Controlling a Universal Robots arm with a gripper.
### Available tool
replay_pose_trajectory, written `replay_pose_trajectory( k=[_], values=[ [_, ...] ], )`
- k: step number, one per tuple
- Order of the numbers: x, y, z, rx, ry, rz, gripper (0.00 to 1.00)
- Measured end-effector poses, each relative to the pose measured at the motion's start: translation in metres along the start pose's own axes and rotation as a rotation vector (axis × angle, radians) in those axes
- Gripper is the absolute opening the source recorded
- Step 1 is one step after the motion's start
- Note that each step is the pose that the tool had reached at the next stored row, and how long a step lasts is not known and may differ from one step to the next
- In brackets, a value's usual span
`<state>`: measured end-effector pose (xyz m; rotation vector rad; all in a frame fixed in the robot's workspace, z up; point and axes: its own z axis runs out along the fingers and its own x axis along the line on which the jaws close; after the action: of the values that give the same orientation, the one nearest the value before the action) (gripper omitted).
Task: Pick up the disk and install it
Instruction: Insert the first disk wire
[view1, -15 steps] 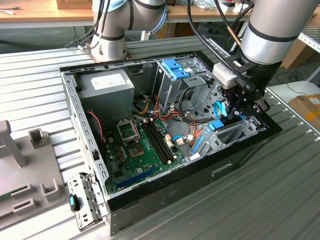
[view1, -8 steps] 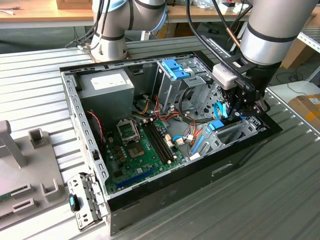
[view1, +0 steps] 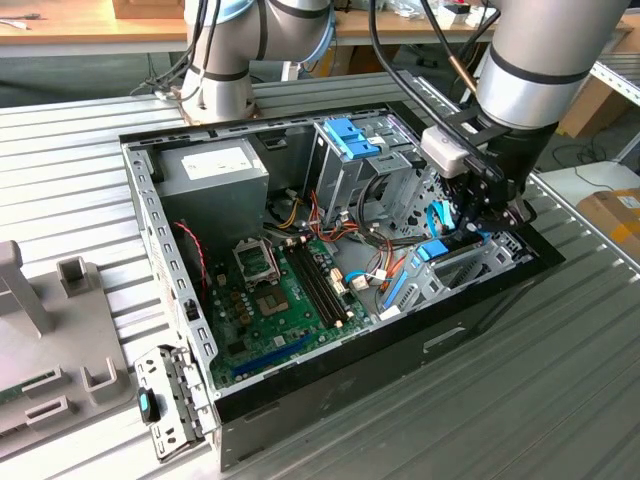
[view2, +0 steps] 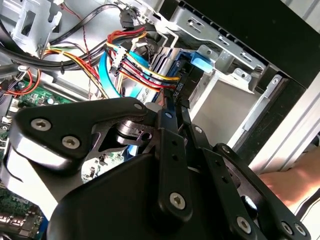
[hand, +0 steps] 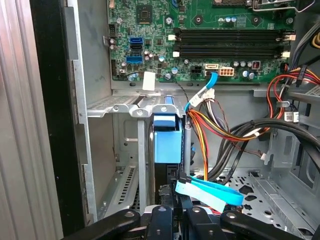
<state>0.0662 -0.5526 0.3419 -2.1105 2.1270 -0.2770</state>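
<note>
The disk (hand: 166, 140), a flat grey-silver metal hard drive edged by a bright blue plastic bracket, stands on edge in a slot of the bare sheet-metal drive cage (hand: 125, 107). The cage is in the corner of the open black computer case (view1: 400, 340) at the exterior view's right. From the exterior view only the disk's blue bracket (view1: 432, 250) shows, low in the case just under the arm. The black claw (hand: 172, 197) reaches down into the case (view1: 485, 215), its fingers closed in on the disk's near end, one on each side. In the second wrist view the claw (view2: 175, 102) points at the blue bracket tab (view2: 202, 62). A flat light-blue ribbon cable (hand: 210, 192) lies across just beside the claw. A bundle of red, yellow and orange wires (hand: 210, 130) hangs near. The green motherboard (view1: 270, 300) lies flat on the case floor. The case lies on its side on a ribbed grey metal worktop (view1: 520, 400).
</note>
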Motion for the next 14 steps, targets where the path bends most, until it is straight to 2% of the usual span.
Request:
replay_pose_trajectory(
  k=[14],
  values=[
    [-0.0003,0.0000,0.0028,-0.0001,-0.0024,0.000,0.17]
  ],
)
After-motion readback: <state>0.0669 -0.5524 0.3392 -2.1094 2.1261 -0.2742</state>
